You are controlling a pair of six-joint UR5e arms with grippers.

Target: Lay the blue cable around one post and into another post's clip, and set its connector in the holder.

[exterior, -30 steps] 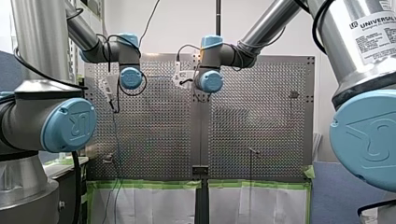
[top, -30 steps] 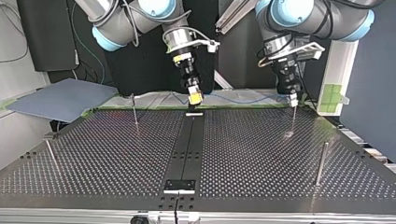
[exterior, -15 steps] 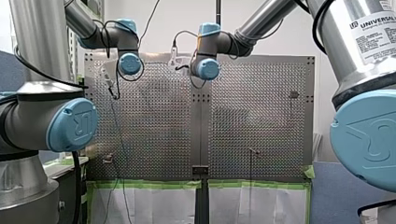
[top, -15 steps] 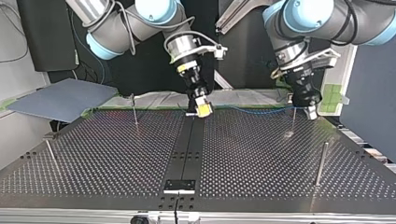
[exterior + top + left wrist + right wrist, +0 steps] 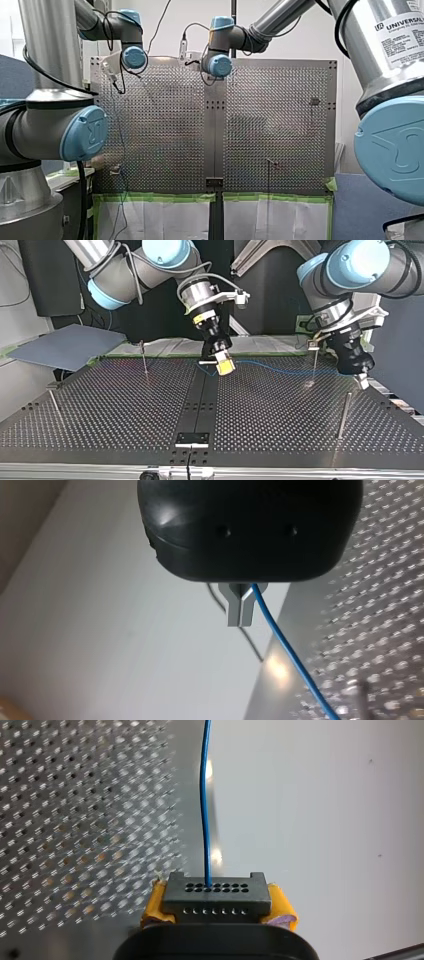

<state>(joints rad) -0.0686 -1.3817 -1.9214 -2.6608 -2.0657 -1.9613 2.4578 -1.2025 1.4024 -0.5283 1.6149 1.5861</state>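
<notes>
My right gripper [image 5: 224,366] is clamping the connector [image 5: 215,897] between its yellow pads while my left gripper [image 5: 240,616] is pinching the blue cable [image 5: 280,371], which is spanning the air between them above the table [image 5: 280,410], so the routing around the posts [image 5: 343,412] and the seating are, I judge, yet to be done.

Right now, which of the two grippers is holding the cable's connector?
My right gripper: the black connector sits between its yellow pads. My left gripper pinches only the blue cable.

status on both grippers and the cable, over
Left gripper shut on blue cable. Right gripper shut on connector. Cable strung between them, clip post close by.
</notes>
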